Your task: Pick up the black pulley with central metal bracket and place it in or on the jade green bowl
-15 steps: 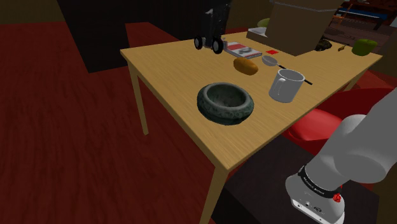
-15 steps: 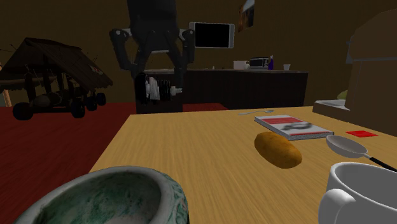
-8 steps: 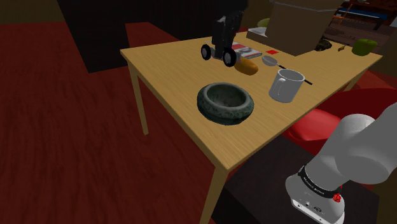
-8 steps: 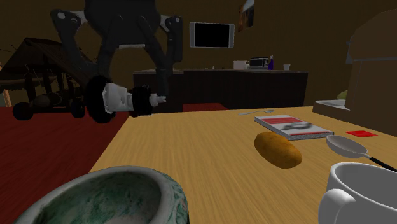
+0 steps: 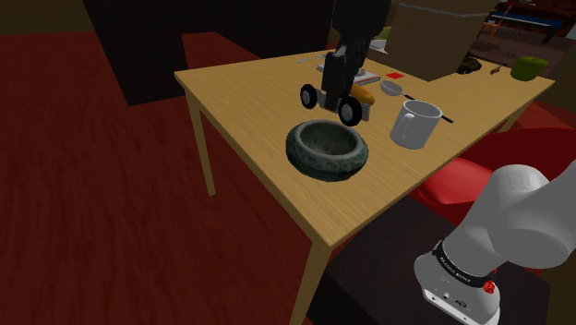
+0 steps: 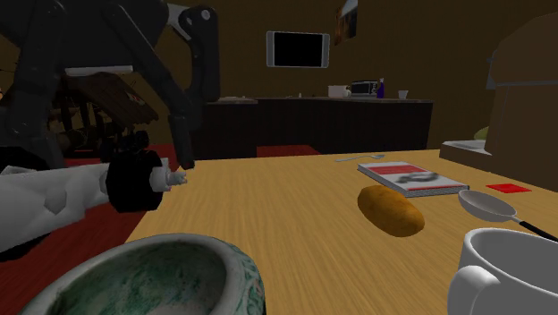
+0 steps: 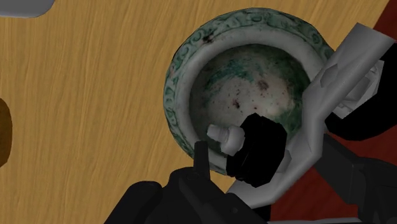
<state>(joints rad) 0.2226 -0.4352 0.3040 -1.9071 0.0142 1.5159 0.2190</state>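
Observation:
The pulley (image 5: 330, 102) has two black wheels on a pale grey bracket. My gripper (image 5: 334, 85) is shut on its middle and holds it in the air, tilted, just beyond the far rim of the mottled green bowl (image 5: 327, 149). In the second exterior view one black wheel of the pulley (image 6: 134, 182) hangs above the table, beyond the bowl (image 6: 152, 276), with the gripper (image 6: 98, 161) straddling it. In the wrist view the pulley (image 7: 257, 150) overlaps the bowl's inside (image 7: 248, 76).
A white mug (image 5: 414, 123) stands to the shoulder view's right of the bowl. A brown potato-like lump (image 6: 391, 210), a book (image 6: 411, 177) and a spoon (image 6: 487, 206) lie farther back on the wooden table (image 5: 249, 102). A cardboard box (image 5: 434, 37) stands behind.
The gripper has carried the pulley from near the table's far edge toward the bowl, lower and nearer to the shoulder camera. The pulley has tilted along the way.

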